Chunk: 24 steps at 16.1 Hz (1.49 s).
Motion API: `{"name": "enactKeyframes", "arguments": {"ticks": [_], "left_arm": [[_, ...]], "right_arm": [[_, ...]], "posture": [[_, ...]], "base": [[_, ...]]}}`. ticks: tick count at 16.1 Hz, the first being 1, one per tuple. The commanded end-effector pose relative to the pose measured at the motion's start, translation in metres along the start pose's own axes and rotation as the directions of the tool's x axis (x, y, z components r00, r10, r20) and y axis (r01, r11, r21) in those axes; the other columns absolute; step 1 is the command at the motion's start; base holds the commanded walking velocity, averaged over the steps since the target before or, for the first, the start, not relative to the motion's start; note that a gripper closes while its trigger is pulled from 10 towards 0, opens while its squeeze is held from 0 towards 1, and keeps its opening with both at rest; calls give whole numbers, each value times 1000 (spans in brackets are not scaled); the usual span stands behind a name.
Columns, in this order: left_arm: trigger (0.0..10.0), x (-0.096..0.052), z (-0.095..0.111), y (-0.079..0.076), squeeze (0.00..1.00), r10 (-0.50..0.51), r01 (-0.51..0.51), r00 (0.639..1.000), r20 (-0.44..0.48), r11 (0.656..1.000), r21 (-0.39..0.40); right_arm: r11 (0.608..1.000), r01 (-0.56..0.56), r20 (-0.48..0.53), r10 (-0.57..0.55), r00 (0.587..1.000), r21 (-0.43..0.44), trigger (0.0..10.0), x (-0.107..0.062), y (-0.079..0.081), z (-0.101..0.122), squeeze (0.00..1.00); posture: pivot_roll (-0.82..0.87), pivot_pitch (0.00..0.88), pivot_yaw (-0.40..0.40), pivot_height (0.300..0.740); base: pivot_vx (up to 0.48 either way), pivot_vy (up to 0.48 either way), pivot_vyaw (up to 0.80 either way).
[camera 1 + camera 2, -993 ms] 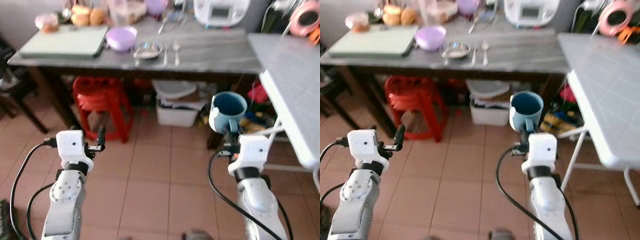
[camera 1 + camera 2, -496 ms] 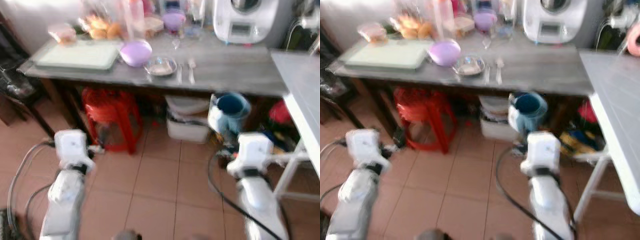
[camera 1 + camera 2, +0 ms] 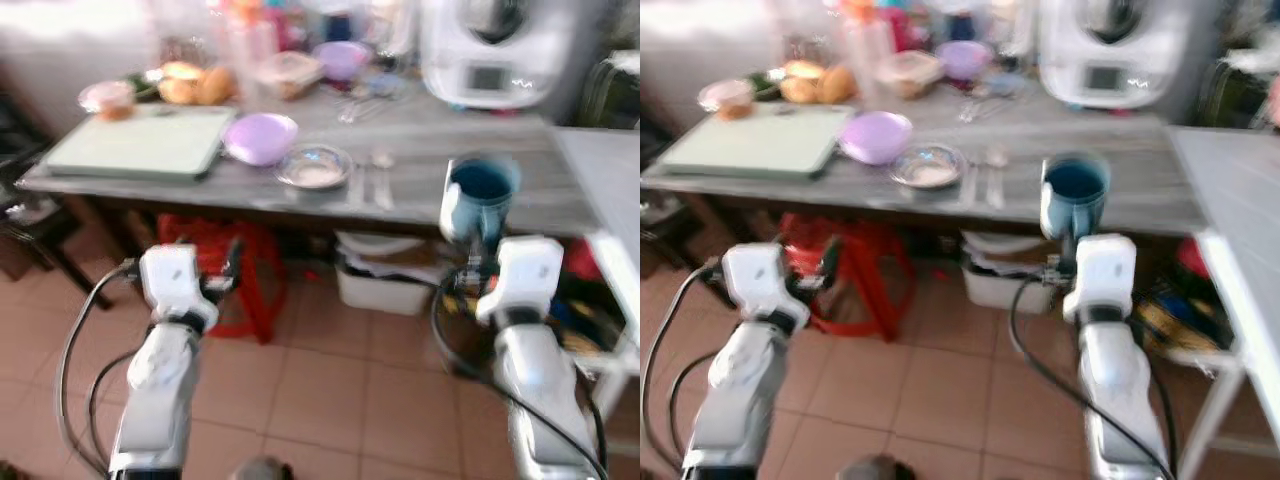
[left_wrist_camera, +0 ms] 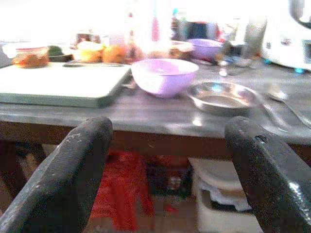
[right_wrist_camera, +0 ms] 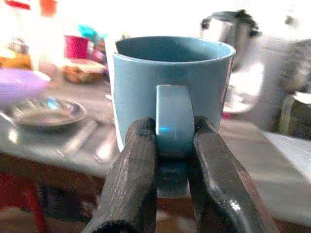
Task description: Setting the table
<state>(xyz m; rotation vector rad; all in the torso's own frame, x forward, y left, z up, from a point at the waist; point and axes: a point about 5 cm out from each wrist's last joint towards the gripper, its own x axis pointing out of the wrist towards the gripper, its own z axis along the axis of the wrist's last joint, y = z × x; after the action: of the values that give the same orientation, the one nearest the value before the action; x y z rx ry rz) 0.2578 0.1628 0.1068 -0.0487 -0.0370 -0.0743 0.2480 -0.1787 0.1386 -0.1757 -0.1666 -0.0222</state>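
We hold blue mug (image 5: pixel 171 92) by handle, right gripper (image 5: pixel 170 145) jaws clamped on it, upright, not yet on desk (image 3: pixel 420 190). Left gripper (image 4: pixel 165 160) jaws apart, empty. Bowl (image 3: pixel 262 137), dish (image 3: pixel 315 167), cutlery (image 3: pixel 372 180) already laid; mug placement left.

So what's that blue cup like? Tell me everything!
The blue cup is a mug with a white patch on its left side, glossy like glazed ceramic, light blue outside and darker blue inside. It stands upright with its open mouth up, and nothing can be made out inside it. It has one flat handle, and the right claw pinches that handle between its two black fingers. Nothing else touches it. It is held up in the air in front of the grey table, to the right of the spoons.
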Motion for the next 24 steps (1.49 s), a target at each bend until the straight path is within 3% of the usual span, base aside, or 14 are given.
{"name": "enactKeyframes", "arguments": {"ticks": [1, 15, 17, 20, 24], "left_arm": [[10000, 0, -1, 3, 0, 6, -6, 1000, -9, 1000, 3], [10000, 0, 3, 6, 0, 27, -27, 1000, 12, 1000, 1], [10000, -1, 7, 10, 0, 62, -62, 998, 27, 998, -12], [10000, -7, 15, 27, 0, 155, -159, 986, 67, 986, 51], [10000, -7, 23, 30, 0, 161, -166, 983, 93, 985, 50]], "right_arm": [[1000, -5, -10, 5, 1000, 1, 10000, -1, 0, -2, 0], [999, -34, 31, 34, 999, -4, 10000, 7, 3, 5, 0], [999, -45, 38, 45, 998, -2, 10000, 8, 4, 6, 0], [999, -50, 46, 50, 998, -5, 10000, 9, 4, 7, 0], [998, -62, 46, 61, 997, 8, 10000, 9, 4, 6, 0]], "posture": [[-17, 0, 39, 740], [-10, 0, 35, 740], [-7, 0, 34, 740], [-6, 0, 38, 740], [6, 0, 36, 740]], "base": [[480, 0, 0], [426, 0, -31], [0, 0, 238], [0, 0, 573], [0, 0, 652]]}}
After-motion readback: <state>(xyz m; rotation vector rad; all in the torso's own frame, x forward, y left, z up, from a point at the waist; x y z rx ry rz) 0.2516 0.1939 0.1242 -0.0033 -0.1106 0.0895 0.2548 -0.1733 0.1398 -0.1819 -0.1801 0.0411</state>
